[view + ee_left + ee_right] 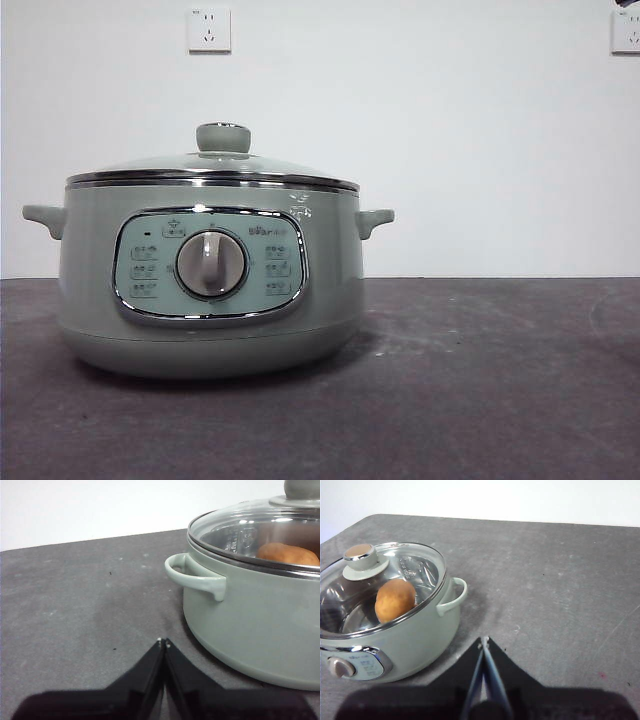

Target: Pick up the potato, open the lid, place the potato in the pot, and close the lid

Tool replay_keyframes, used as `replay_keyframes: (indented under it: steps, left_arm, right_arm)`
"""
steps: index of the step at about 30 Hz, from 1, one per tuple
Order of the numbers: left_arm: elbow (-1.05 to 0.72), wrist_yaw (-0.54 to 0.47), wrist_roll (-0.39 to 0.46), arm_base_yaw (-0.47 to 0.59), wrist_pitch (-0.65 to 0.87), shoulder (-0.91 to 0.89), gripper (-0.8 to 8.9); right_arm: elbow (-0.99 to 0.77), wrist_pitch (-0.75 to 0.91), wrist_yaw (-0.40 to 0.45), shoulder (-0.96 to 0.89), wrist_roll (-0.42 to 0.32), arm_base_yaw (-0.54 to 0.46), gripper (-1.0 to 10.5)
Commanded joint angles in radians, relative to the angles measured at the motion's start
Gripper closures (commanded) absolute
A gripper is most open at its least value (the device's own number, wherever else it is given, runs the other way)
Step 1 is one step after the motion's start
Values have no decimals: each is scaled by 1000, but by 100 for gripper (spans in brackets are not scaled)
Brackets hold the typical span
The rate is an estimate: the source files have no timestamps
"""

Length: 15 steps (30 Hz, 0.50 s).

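Potato (394, 600) already inside the pot (210, 290), seen through the glass lid (215, 165), which sits seated on the rim, knob upright. Long axis of the potato hard to tell through the glass; roughly oval, lying on the pot's floor. Task judged complete or nearly so: nothing left to carry, only to keep clear.

Left pincer (163, 642) pressed together and empty, low over the counter (480, 380), just beside the pot's side handle (192, 575) but apart from it. Right pincer (483, 640) likewise narrowed to nothing and empty, higher, on the pot's other side, further from its handle. Left arm the nearer to the pot.

Plenty of bare counter around both pincers for drawing back; the left one closest to clipping a handle if swung toward the pot.
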Motion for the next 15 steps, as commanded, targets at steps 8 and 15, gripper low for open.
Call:
replay_keyframes:
  steps: [8,15]
  left_arm:
    - [-15,1,9,3,1,-3,817]
    - [-15,1,9,3,1,-3,817]
  right_arm:
    - [-8,5,3,-3,10,1,946]
    - [-8,-22,8,-26,-65,-14,946]
